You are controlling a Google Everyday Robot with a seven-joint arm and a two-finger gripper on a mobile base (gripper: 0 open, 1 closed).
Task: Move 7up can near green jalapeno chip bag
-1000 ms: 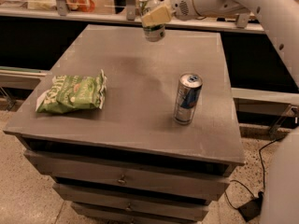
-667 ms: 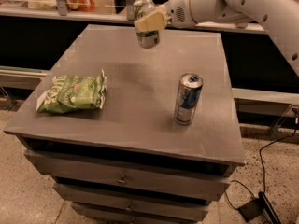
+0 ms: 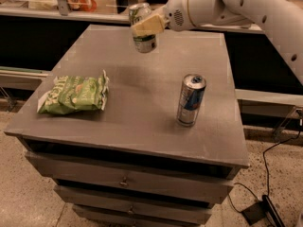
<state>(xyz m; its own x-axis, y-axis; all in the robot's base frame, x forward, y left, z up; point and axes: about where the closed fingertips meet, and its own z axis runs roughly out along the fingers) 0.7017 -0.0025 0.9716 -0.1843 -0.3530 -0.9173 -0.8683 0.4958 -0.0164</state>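
1. Camera view is showing the green jalapeno chip bag lying flat on the left side of the table, where it was a second ago.
2. Over the far middle of the table, the 7up can is hanging in the air, well apart from the bag. It has been drifting left over the last second, so the carry is likely under way and the placing not yet done.
3. The gripper is pinching the can around its middle.
4. Right of centre, the taller blue-and-silver can is standing unmoved.
5. From the far right, the white arm is reaching leftward, its forearm lying nearly level.
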